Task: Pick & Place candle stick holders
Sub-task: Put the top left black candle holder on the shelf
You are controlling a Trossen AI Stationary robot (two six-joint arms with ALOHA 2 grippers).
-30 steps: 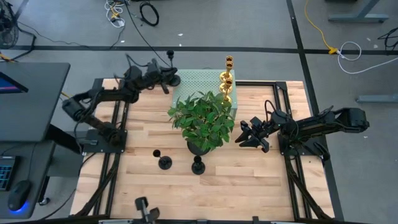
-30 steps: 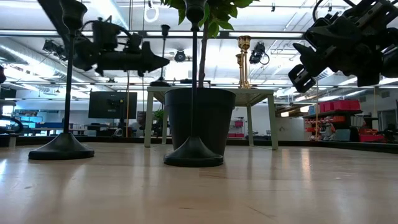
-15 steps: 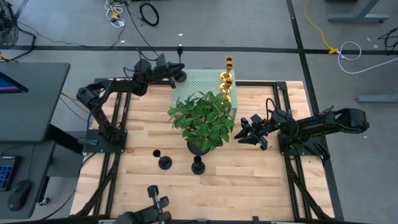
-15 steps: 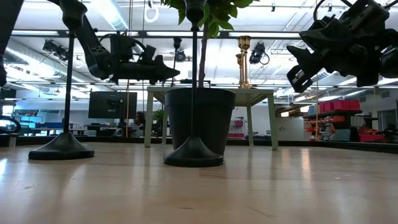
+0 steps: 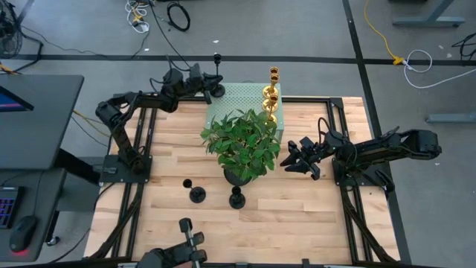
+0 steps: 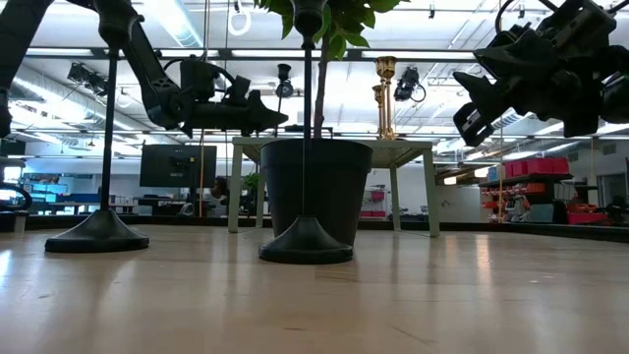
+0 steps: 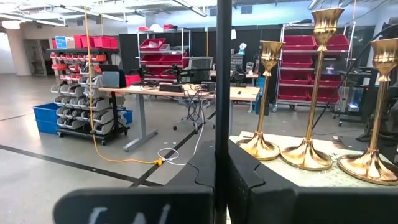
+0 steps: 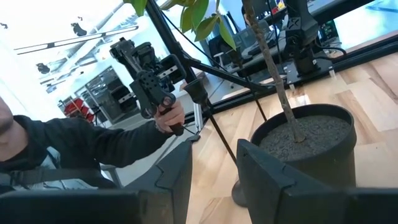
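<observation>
My left gripper is shut on a black candlestick at the far left corner of the green perforated platform; it also shows in the low view. Three gold candlesticks stand on their round bases on the platform's right side. Two more black candlesticks stand on the wooden table, near the plant. My right gripper is open and empty, just right of the plant; its wrist view shows the gap between the fingers. My left gripper pinches the black candlestick's thin stem between its two fingers, which lie level, come from the table's left and cross the stem. The candlestick stands upright, cup on top. Whether its base rests on the platform I cannot tell.
The leafy plant in a black pot stands mid-table between the arms. A person's hand with a hand-held device is at the table's near edge and shows in the right wrist view. Bare wood lies at the near right.
My left gripper has carried the black candlestick toward the table's far edge and to the right, up to the green platform's far left corner, keeping it upright. The person's hand at the near edge has shifted a little to the right.
</observation>
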